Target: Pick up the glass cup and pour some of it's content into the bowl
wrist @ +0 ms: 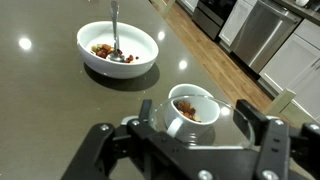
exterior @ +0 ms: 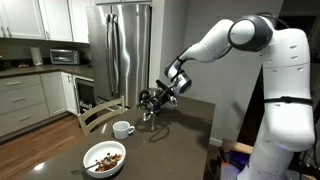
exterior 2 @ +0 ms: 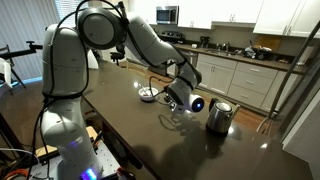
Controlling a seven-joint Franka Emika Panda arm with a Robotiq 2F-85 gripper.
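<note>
The glass cup [wrist: 228,125] sits between my gripper's [wrist: 205,118] two black fingers, and its clear wall reaches both. In both exterior views the gripper [exterior: 156,99] [exterior 2: 180,103] holds the glass [exterior: 150,112] [exterior 2: 176,118] low over the dark table's far part. Brownish content [wrist: 190,113] shows through the glass, in line with the white mug behind it. I cannot tell whether it is in the glass or in the mug. The white bowl [wrist: 118,48] with brown bits and a spoon stands well beyond the glass. It also shows in both exterior views [exterior: 104,157] [exterior 2: 150,93].
A white handled mug [exterior: 122,128] [wrist: 190,95] stands between the glass and the bowl. A steel kettle [exterior 2: 220,116] stands close beside the gripper. A wooden chair [exterior: 100,112] is at the table edge. A steel fridge [exterior: 120,50] and kitchen counters lie behind.
</note>
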